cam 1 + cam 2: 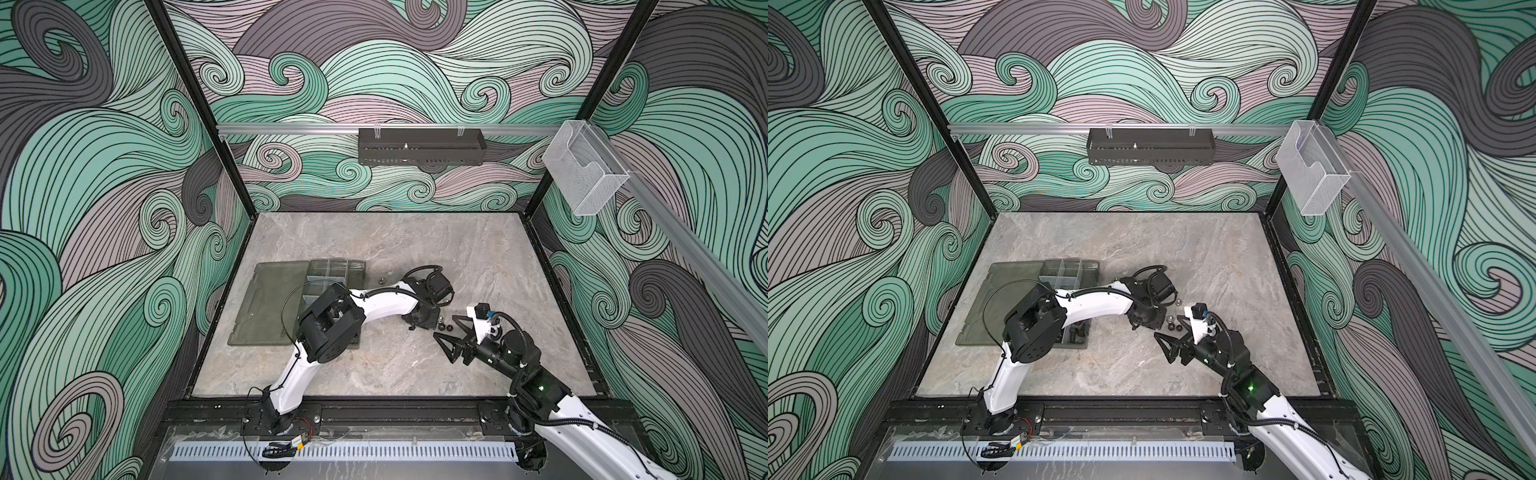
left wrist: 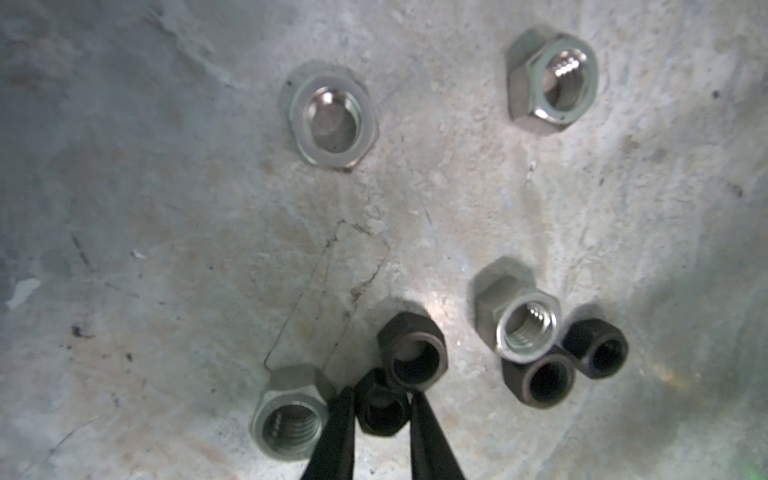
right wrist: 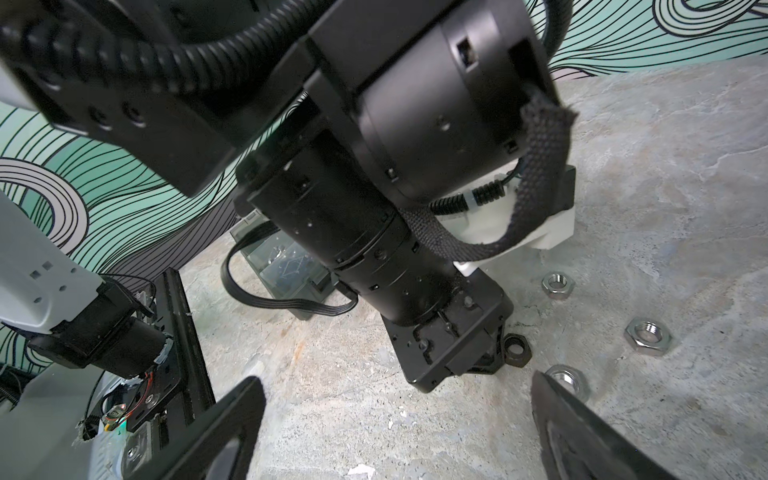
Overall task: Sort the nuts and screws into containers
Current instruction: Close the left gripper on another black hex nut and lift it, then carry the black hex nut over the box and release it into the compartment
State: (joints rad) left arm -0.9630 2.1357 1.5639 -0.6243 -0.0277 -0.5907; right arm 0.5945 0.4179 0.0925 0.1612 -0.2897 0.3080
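Note:
In the left wrist view my left gripper point(image 2: 381, 395) points down at the stone table, with both fingers touching the sides of a black nut point(image 2: 382, 415). Another black nut point(image 2: 415, 353) leans on it. Silver nuts point(image 2: 291, 415) point(image 2: 332, 120) point(image 2: 552, 79) point(image 2: 523, 324) and two black ones point(image 2: 540, 378) point(image 2: 598, 347) lie around. My right gripper point(image 1: 451, 332) hovers open just right of this cluster, holding nothing. The containers point(image 1: 332, 270) sit at the left in the open organizer box. Dark pieces point(image 1: 1077, 332) in its near compartment are too small to name. No screws show clearly.
The box's lid point(image 1: 270, 299) lies open flat to the left. My left arm's elbow point(image 1: 328, 324) hangs over the box. One nut point(image 1: 380, 279) lies apart, right of the box. A black perforated tray point(image 1: 422, 151) and a silver mesh holder point(image 1: 586, 174) hang on the walls.

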